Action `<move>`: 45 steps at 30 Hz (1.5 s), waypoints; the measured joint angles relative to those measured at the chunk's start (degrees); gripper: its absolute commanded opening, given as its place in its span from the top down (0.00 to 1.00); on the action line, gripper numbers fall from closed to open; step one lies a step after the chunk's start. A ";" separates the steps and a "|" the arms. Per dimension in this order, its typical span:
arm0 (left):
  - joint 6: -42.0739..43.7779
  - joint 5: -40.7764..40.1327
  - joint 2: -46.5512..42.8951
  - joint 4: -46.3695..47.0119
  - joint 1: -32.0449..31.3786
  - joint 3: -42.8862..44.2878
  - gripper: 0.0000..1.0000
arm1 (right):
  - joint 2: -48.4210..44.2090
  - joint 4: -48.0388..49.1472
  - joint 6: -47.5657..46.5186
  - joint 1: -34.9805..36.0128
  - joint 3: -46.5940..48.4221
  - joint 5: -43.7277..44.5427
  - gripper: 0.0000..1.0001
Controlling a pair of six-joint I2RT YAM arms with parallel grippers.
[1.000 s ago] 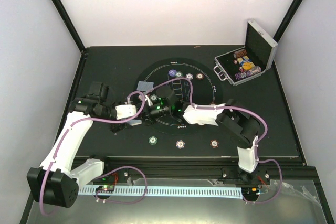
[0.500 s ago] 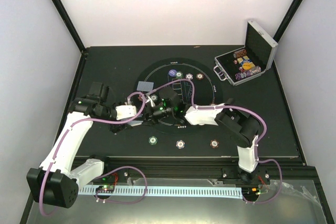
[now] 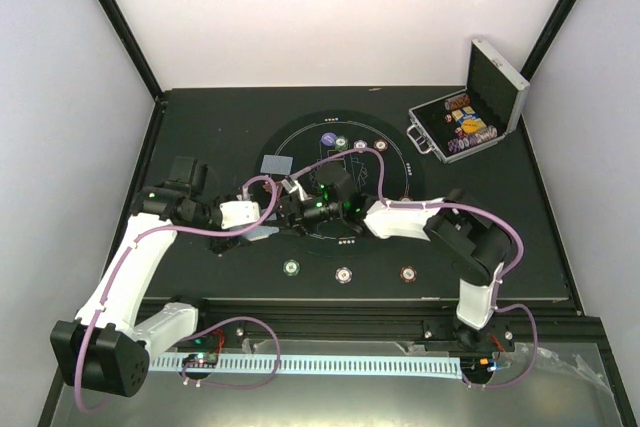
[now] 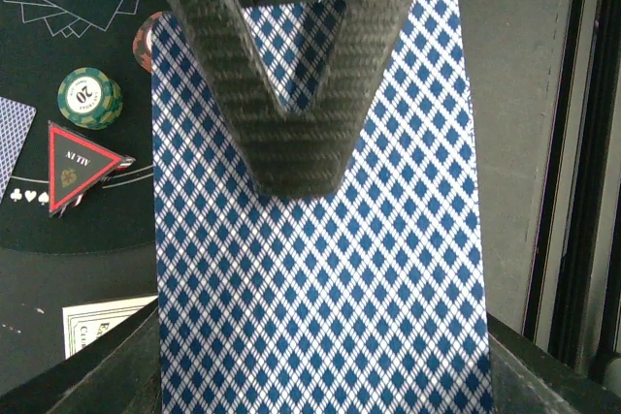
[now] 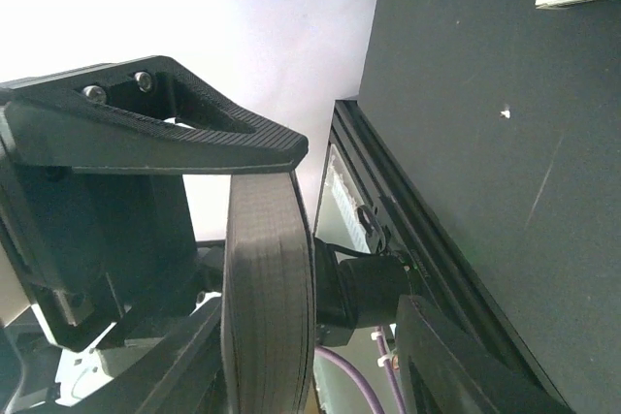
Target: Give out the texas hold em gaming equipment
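Both wrist views show the left hand (image 4: 299, 186) clamping a deck of blue diamond-backed playing cards (image 4: 320, 288); the right hand (image 5: 340, 259) has its fingers on either side of it.

Overhead shot is evenly lit and pretty bright, mostly because the white walls (image 3: 300, 17) bounce light everywhere. The black table (image 3: 200, 117) soaks it up, so shadows barely show on it. Small green lights (image 3: 322, 190) glow in the middle, and the silver case (image 3: 497, 77) catches a bit of shine. Left wrist view is crisp: the card (image 4: 320, 298) pattern stays sharp, no glare. Right wrist view is rougher, with the top left blown out to pure white and everything close to the lens backlit and a bit soft.
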 measured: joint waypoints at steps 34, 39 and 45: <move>0.00 -1.33 0.00 0.92 0.00 0.00 0.98 | -10.38 -9.97 -1.90 -6.23 -3.13 -2.16 0.99; 0.00 -1.49 0.02 0.94 0.00 0.00 0.98 | -11.37 -15.63 -5.95 -15.34 -1.20 -3.82 0.99; -0.02 -1.81 0.63 0.90 0.00 0.00 0.98 | -2.40 -30.21 -16.48 -26.53 16.48 -4.87 0.99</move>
